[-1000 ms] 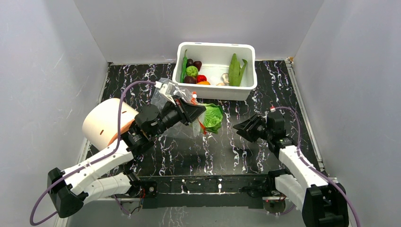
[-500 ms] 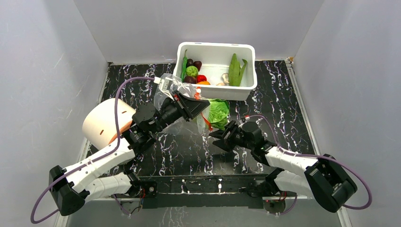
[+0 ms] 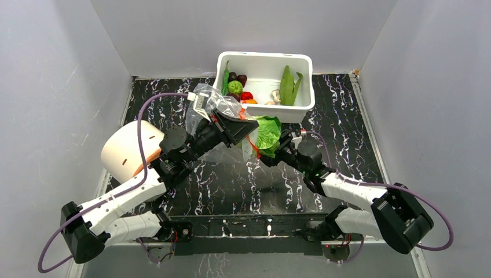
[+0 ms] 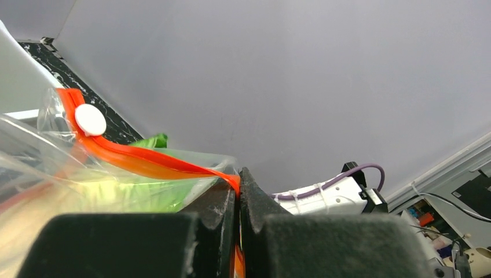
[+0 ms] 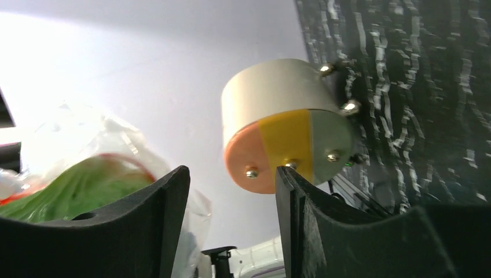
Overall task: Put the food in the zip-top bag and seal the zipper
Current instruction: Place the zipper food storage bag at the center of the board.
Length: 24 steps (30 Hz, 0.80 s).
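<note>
Across swung my right gripper [image 3: 273, 155] beside the cabbage [image 3: 266, 130], half-open, empty; my left gripper [image 3: 244, 124] pinched the zipper [image 4: 145, 162]. I judged gentle nudging best.

There is one clear bag [image 3: 205, 104] with one leafy cabbage [image 3: 267, 132] in it. There is one white tub [image 3: 263, 57]. In the tub are one green ball [image 3: 234, 87], one red tomato [image 3: 246, 95], one orange piece [image 3: 250, 102], three long green pods [image 3: 286, 84] and at least two dark purple rounds [image 3: 242, 78]. There is one round white drum [image 3: 124, 147]. There is one left pincer [image 3: 246, 124] and one right pincer [image 3: 272, 156].
</note>
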Each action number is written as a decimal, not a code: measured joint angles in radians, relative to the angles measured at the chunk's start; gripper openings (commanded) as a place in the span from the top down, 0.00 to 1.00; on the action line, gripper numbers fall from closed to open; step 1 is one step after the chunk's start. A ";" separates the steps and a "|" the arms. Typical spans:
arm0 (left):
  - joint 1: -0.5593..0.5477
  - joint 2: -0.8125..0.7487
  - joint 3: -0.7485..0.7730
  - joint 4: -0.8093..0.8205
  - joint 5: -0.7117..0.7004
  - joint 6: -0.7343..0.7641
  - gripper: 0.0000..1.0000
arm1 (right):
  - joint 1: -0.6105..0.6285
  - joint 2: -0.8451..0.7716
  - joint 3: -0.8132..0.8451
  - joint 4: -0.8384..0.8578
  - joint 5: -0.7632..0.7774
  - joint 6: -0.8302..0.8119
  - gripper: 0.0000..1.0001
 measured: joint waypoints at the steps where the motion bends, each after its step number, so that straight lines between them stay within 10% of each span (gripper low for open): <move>1: 0.000 0.001 0.000 0.002 0.001 0.001 1.00 | 0.000 -0.001 0.015 0.006 0.001 0.000 0.48; 24: 0.003 -0.089 -0.113 -0.038 0.008 0.150 1.00 | 0.054 -0.168 0.227 -0.322 -0.104 -0.372 0.46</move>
